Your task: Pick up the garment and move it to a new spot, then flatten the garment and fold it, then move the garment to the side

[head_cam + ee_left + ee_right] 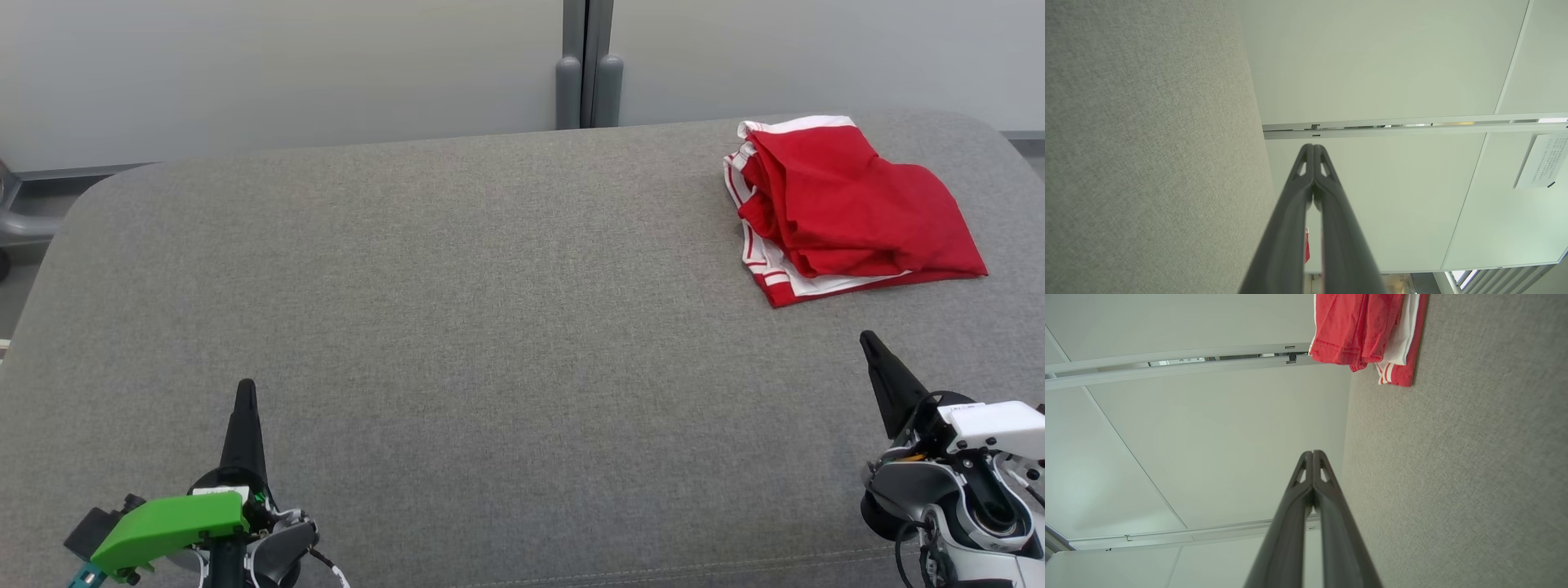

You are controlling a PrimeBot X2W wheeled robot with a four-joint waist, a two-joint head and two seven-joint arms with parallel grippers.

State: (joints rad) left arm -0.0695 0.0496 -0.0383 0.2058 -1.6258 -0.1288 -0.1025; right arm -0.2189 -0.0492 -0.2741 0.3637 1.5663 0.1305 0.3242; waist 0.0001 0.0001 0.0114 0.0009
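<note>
A red garment with white trim (841,208) lies folded in a loose stack at the far right of the grey cushioned surface (490,327). Its hem also shows at the top of the right wrist view, the garment (1363,330) lying well ahead of the fingertips. My right gripper (867,339) hovers near the front right, below the garment and apart from it, shut with nothing in it. My left gripper (245,388) stands at the front left, far from the garment, also shut and empty. A sliver of red (1307,245) peeks between the left fingers.
Pale wall panels (286,73) run behind the surface, with a grey vertical post (588,65) at the middle. The surface's rounded back corners fall away at the left (90,196) and right. Broad bare fabric lies between the two grippers.
</note>
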